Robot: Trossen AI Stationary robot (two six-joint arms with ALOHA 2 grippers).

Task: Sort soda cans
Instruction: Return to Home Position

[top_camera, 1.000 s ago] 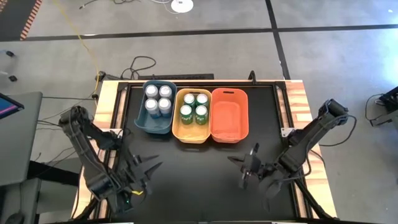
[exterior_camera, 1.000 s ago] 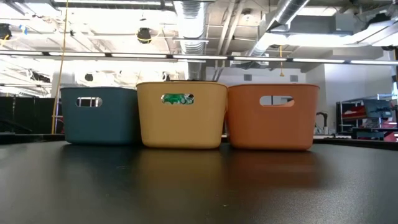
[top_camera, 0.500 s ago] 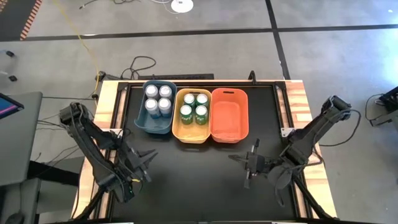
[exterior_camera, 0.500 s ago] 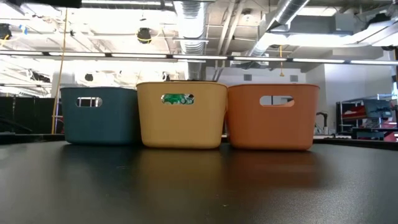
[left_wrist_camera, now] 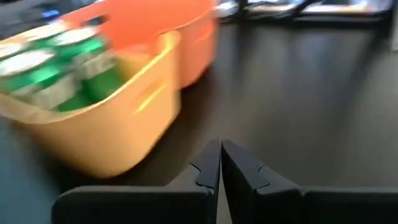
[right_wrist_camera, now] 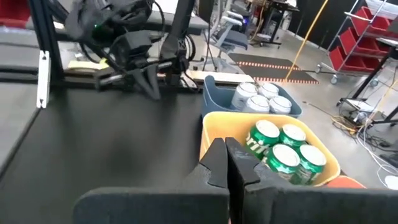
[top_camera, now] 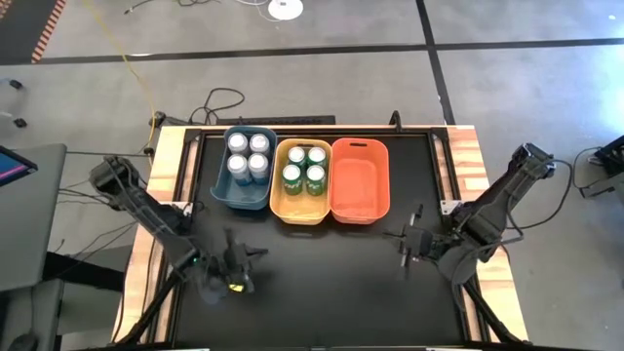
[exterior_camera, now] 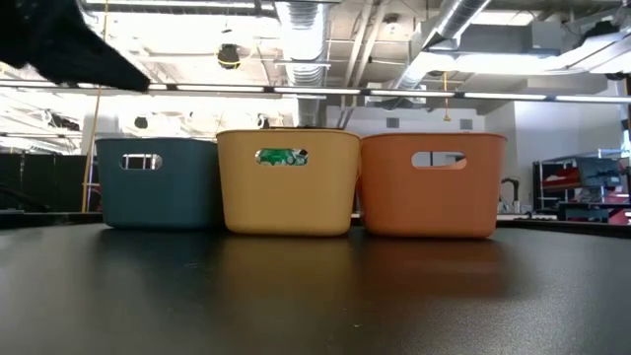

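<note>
Several blue-silver soda cans [top_camera: 248, 154] stand upright in the blue bin [top_camera: 222, 185], and several green soda cans [top_camera: 304, 168] stand upright in the yellow bin [top_camera: 283, 207]. The wrist views also show the green cans [right_wrist_camera: 283, 149] [left_wrist_camera: 68, 59] and the blue-silver cans [right_wrist_camera: 261, 96]. My left gripper [top_camera: 255, 255] [left_wrist_camera: 221, 146] is shut and empty over the near left of the table, pointing toward the bins. My right gripper [top_camera: 405, 239] [right_wrist_camera: 224, 144] is shut and empty over the near right.
An orange bin [top_camera: 359, 180] stands to the right of the yellow one, with nothing in it. The three bins form a row at the table's far middle. A dark part of my left arm [exterior_camera: 69, 44] shows at the low view's upper left. Black tabletop [top_camera: 322, 283] lies before the bins.
My left gripper has sunk and swung toward the table's right, and its fingers have shut on nothing. My right gripper has drawn back toward the table's right edge and risen a little. The cans and bins have stayed put.
</note>
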